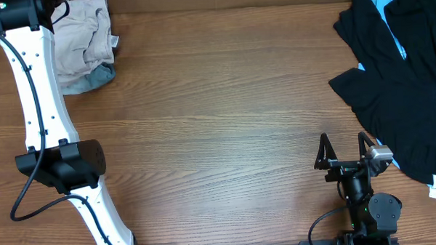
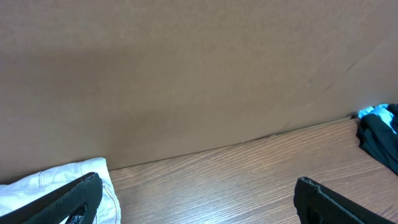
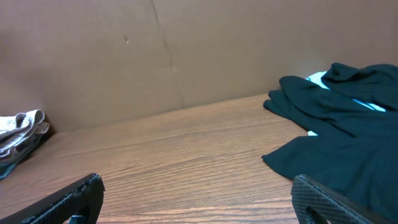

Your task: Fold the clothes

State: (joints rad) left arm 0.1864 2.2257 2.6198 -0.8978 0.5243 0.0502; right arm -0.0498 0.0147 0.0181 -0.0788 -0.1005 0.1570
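The clothes, a pale beige pair of shorts [image 1: 84,36], lie bunched in the back left corner of the table. In the left wrist view their pale stitched edge [image 2: 59,183] shows at the lower left. My left gripper [image 2: 199,190] is open high above the table, its left finger over that edge and bare wood between the jaws. The left arm [image 1: 39,107] reaches up to that corner; its fingers do not show from overhead. My right gripper [image 1: 344,143] stands open near the front right, holding nothing. From the right wrist view the shorts [image 3: 18,130] lie far off at the left.
Light-blue denim [image 1: 93,79] sticks out from under the beige shorts. Black garments with light-blue trim [image 1: 402,80] spread over the right side of the table, close to my right gripper [image 3: 199,190]. A brown board wall [image 2: 186,74] closes the table's back edge.
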